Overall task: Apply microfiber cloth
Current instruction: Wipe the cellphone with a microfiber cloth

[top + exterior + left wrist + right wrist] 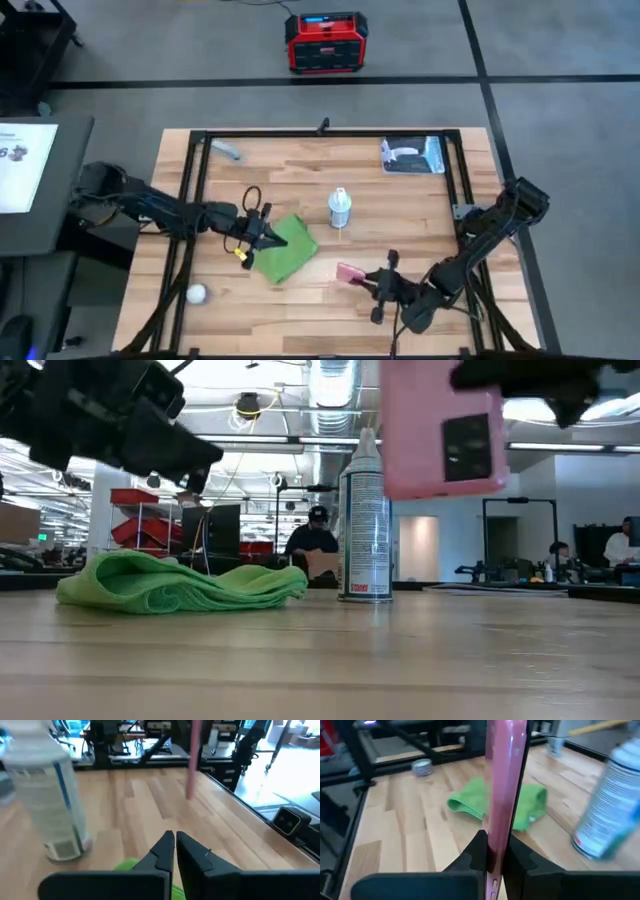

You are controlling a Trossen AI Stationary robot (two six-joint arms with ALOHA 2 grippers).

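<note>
The green microfiber cloth (pixel 286 251) lies crumpled on the wooden table (pixel 300 310), left of a white spray can (pixel 340 208) that stands upright. My left gripper (pixel 272 236) hovers above the cloth's left part, shut with nothing between its fingers; green shows just below its fingertips (pixel 175 842). My right gripper (pixel 368 282) is near the table's front, right of the cloth, shut on a pink phone (pixel 440 430). The phone is raised above the table with its camera side toward the near edge. My right gripper pinches the pink phone between its two fingers (pixel 476 851), one on each flat face, at the phone's end nearest the wrist (pixel 496 837). The fingers come roughly level from the table's right. The phone is lifted clear of the table and stands on edge.
A blue-and-white flat packet (pixel 412 155) lies at the far right and a small grey object (pixel 228 150) at the far left. A white ball (pixel 196 293) rests near the front left. A black frame (pixel 325 133) edges the table. People sit in the room beyond.
</note>
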